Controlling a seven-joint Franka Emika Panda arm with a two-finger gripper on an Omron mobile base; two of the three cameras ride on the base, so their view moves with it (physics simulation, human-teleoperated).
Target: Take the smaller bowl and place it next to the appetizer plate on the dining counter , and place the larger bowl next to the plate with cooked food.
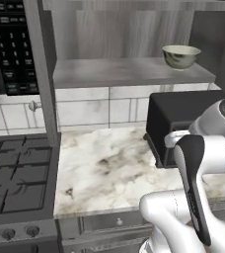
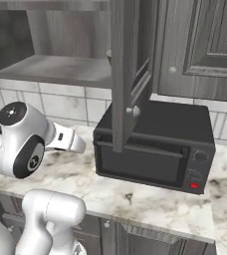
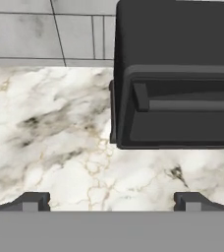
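Small grey-green bowl [image 1: 181,56] upright near the right end of an open cabinet shelf [image 1: 129,73], above a black toaster oven [image 2: 155,144] along the back edge of a marble worktop [image 1: 104,170], with gripper [image 3: 111,201] spread wide, empty, over the worktop's bare marble

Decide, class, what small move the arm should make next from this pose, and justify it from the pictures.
Probably lift the open gripper toward the cabinet shelf. The small grey-green bowl sits up there untouched, while the fingertips point down at bare white marble worktop beside the black toaster oven, holding nothing.
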